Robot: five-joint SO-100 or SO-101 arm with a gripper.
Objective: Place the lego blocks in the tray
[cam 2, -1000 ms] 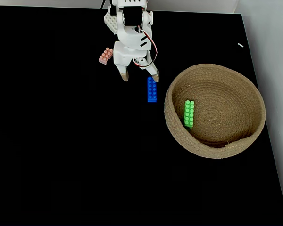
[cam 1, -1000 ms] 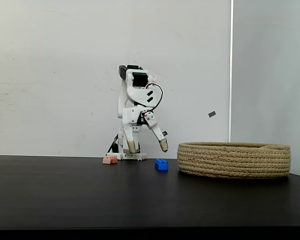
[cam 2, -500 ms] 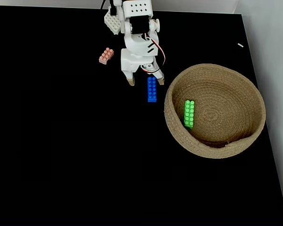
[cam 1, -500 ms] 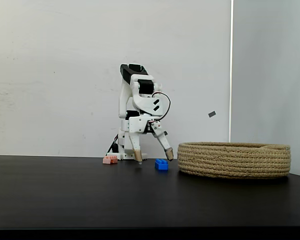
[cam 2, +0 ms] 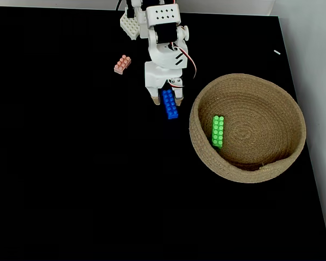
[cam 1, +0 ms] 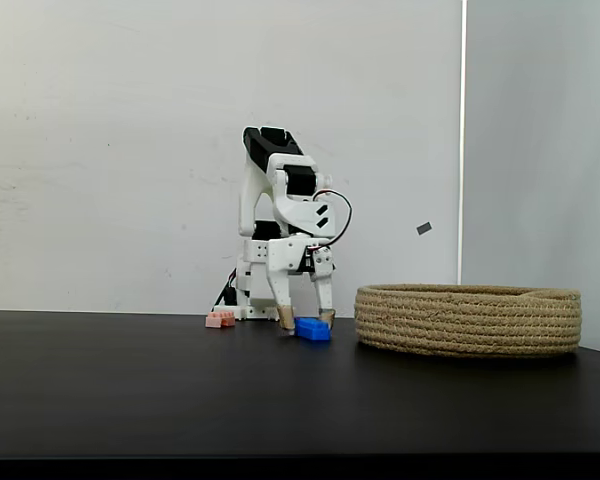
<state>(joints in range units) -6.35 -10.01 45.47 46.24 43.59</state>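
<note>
Only a fixed view reveals the green brick (cam 2: 218, 131) inside the basket (cam 2: 293, 111); fingers (cam 2: 155, 100) narrowly straddle the blue brick (cam 2: 169, 105).

black table (cam 2: 70, 179) | pink brick (cam 2: 122, 64) | blue brick (cam 2: 170, 105) | rope basket (cam 2: 293, 157)

Pink brick (cam 2: 122, 64), blue brick (cam 2: 169, 104), green brick (cam 2: 218, 131), tan coiled-rope basket (cam 2: 282, 157), black table (cam 2: 70, 174).
</note>
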